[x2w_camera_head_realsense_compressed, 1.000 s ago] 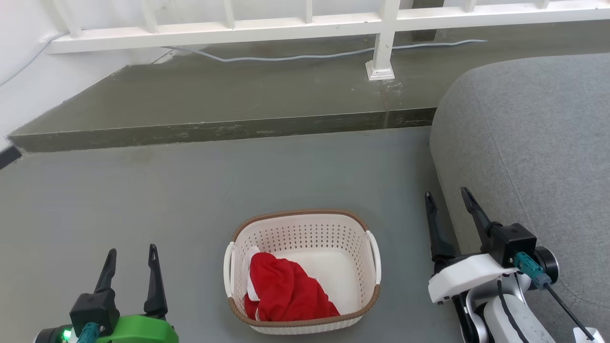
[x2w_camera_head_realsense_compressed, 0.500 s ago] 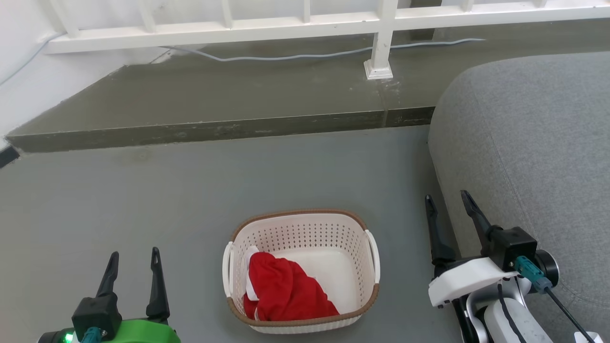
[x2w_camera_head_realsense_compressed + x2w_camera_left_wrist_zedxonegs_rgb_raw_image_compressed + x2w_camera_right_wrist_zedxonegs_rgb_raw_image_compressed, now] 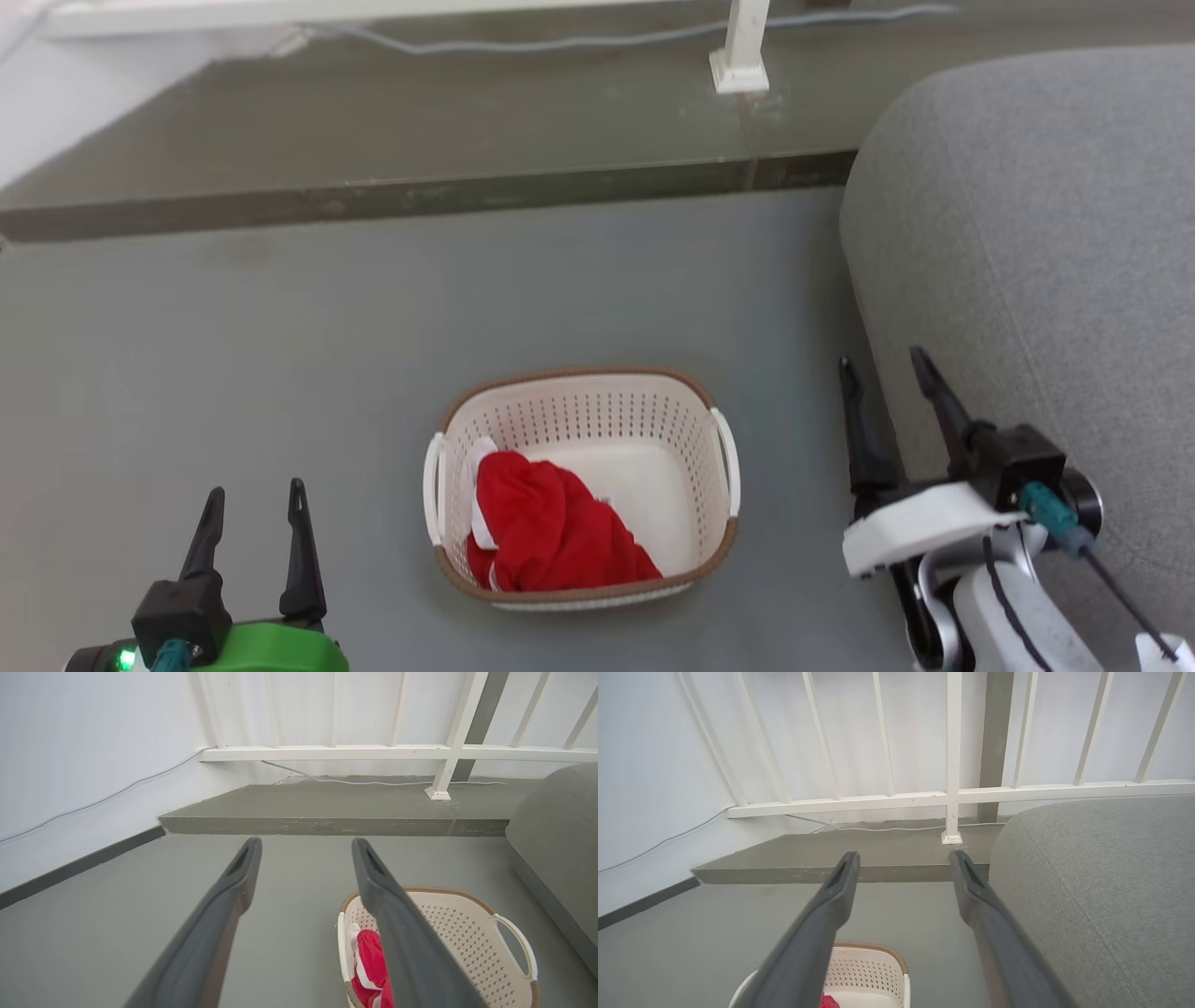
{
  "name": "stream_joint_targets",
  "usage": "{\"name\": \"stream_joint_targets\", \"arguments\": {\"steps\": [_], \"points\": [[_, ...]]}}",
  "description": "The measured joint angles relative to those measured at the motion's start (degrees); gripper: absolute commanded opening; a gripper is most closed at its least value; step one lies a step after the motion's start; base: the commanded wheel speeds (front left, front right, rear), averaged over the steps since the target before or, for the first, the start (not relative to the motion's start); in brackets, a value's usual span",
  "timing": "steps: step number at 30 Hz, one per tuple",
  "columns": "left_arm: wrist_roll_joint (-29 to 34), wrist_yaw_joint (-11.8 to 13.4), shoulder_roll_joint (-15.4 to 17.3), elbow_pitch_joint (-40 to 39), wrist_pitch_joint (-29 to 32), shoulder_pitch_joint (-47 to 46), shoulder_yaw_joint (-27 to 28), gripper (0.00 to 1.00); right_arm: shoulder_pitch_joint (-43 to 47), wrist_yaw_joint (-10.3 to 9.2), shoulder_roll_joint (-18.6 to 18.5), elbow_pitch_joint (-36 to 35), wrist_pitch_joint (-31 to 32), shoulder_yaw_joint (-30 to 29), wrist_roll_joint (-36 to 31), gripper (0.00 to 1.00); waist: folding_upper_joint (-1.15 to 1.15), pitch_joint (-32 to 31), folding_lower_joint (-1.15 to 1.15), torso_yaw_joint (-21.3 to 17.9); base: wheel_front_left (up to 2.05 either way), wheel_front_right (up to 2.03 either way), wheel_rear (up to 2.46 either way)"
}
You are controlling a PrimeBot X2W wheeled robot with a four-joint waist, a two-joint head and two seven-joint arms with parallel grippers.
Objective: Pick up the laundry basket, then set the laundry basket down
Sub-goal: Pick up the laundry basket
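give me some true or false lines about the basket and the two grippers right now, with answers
1. The laundry basket stands on the floor. True.
2. The left gripper is shut on a basket handle. False: it is open and apart from the basket.
3. A red cloth lies inside the basket. True.
4. The right gripper holds the red cloth. False: it is open and empty, beside the grey sofa.
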Motion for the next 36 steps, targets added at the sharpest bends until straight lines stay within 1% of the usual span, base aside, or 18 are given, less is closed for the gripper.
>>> {"name": "stream_joint_targets", "arguments": {"steps": [4,10,11,25,26,36], "points": [[-0.01,0.0,0.01,1.32,0.0,-1.25,0.14,1.0,-2.01,0.0,0.0,0.21,0.0,-0.48,0.55,1.0,0.0,2.48,0.0,-0.17,0.0,0.0,0.0],[-0.01,-0.02,0.02,4.92,0.0,-4.89,-0.03,1.0,-4.3,0.08,0.0,2.93,0.0,-0.65,0.58,1.0,0.0,6.81,0.0,-0.42,0.0,0.0,0.0],[-0.01,-0.05,0.05,6.34,0.01,-6.32,-0.25,1.0,-5.34,0.08,0.0,4.11,0.0,-0.89,0.66,1.0,0.0,8.34,0.0,-0.51,0.0,0.0,0.0],[0.02,-1.05,0.08,16.14,2.9,-18.89,-2.08,1.0,-15.0,0.33,-0.05,14.06,0.0,-0.99,1.99,1.0,0.0,19.55,0.0,-0.84,0.0,0.0,0.0],[0.02,-1.05,0.08,16.14,2.9,-18.89,-2.08,1.0,-15.0,0.33,-0.05,14.06,0.0,-0.99,1.99,1.0,0.0,19.55,0.0,-0.84,0.0,0.0,0.0],[0.01,-1.88,-0.07,22.14,3.87,-27.67,-3.41,1.0,-23.32,0.56,-0.21,20.43,0.0,-0.33,2.59,1.0,0.0,27.74,0.01,-0.36,0.0,0.0,0.0]]}}
